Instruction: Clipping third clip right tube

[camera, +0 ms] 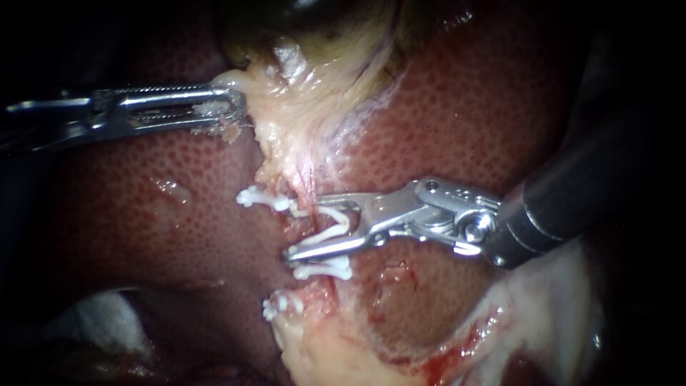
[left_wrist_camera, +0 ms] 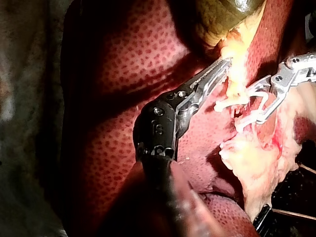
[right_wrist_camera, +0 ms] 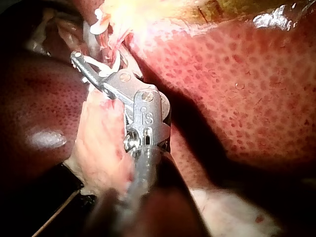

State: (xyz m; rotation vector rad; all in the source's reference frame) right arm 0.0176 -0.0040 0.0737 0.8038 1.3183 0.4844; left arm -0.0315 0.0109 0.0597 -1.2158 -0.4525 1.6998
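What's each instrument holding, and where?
Left instrument: pale tissue below the gallbladder, at its edge. Right instrument: open clip, by both legs.

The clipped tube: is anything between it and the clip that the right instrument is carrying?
Nothing visible blocks it. The right instrument holds its open clip right at the tube, in the gap between an upper clip and a lower clip. The left instrument grips pale tissue well clear.
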